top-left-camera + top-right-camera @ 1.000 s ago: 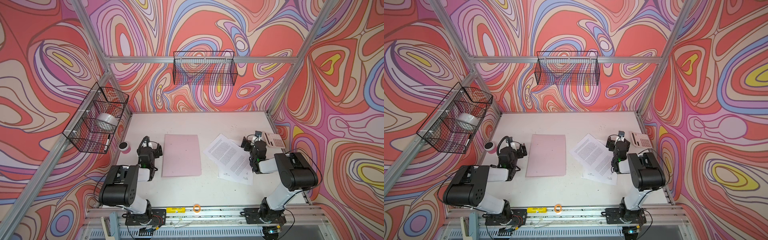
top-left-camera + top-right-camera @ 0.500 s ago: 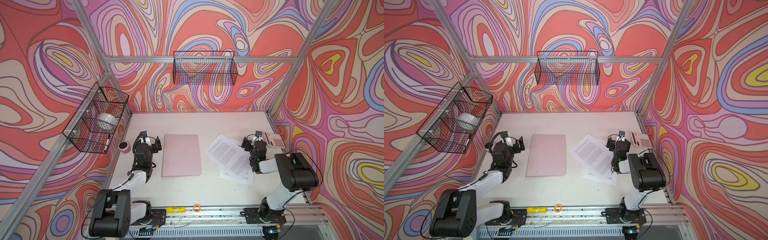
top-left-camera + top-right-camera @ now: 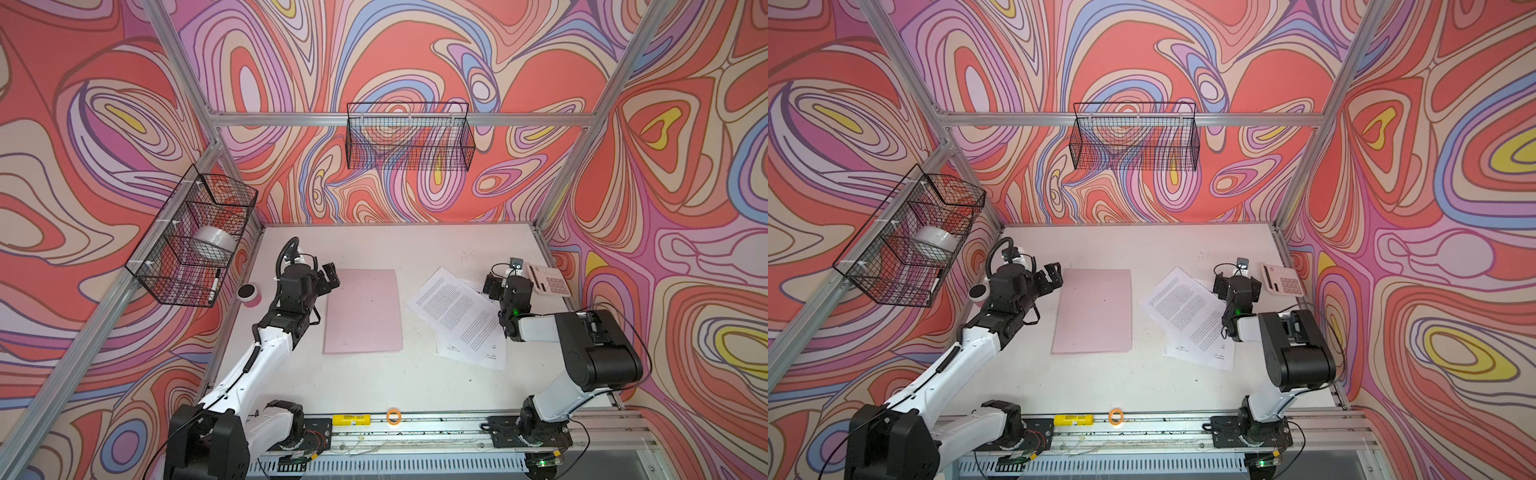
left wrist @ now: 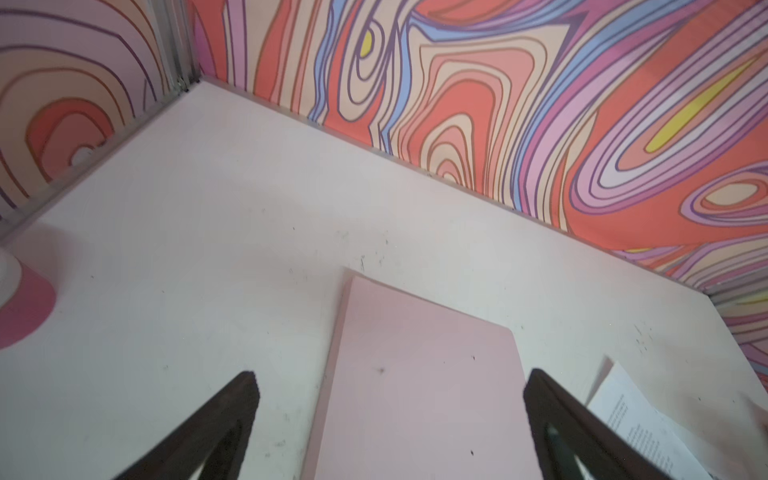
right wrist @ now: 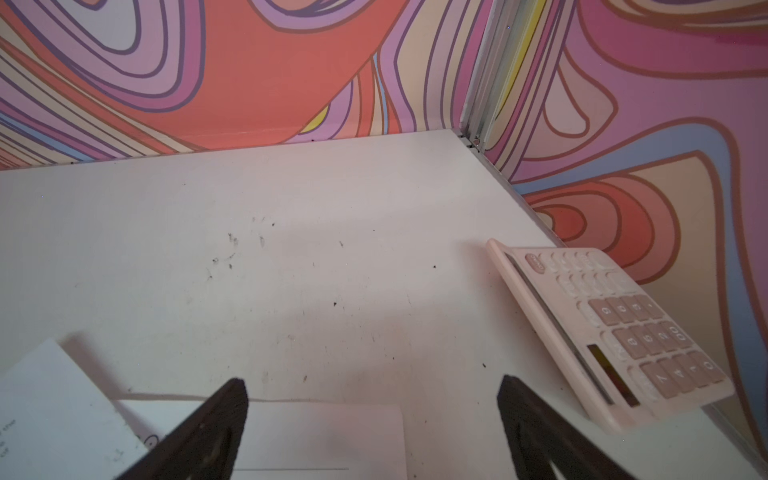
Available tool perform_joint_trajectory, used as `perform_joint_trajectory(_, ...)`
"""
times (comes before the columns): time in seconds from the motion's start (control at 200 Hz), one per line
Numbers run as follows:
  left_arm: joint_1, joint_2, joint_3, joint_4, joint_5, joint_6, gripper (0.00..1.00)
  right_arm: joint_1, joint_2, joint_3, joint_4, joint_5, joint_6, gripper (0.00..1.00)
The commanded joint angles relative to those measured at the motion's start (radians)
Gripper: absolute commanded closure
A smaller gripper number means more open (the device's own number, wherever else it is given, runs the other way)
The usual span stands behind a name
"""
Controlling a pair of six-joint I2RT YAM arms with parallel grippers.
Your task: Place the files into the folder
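We log left gripper (image 4: pixel 390 373) spread wide, empty; flat pale-pink plastic folder (image 3: pixel 363 311) lies well below it. Likewise right gripper (image 5: pixel 372 381) spread, empty; white printed paper sheets (image 3: pixel 457 316) lie beneath its fingers, apart from the folder.

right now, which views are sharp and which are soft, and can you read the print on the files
Both top views: evenly lit and crisp, but print on the files is too fine to read; left wrist view: soft all over, folder and left gripper edges smeared; right wrist view: dimmer, pinkish, yet some calculator digits read clearly.
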Motion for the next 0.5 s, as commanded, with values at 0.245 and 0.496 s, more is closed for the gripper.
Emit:
perform_joint_trajectory(0.245, -0.036, -0.129, 0.032, -0.334, 0.145, -0.228, 0.07, 0.023, -0.215, 0.343, -0.776, -0.227, 0.324, 0.01)
perform_joint_trajectory(0.496, -0.142, -0.393, -0.134, -0.452, 0.069, -0.59, 0.13, 0.088, -0.297, 0.29, -0.896, -0.484, 0.496, 0.06)
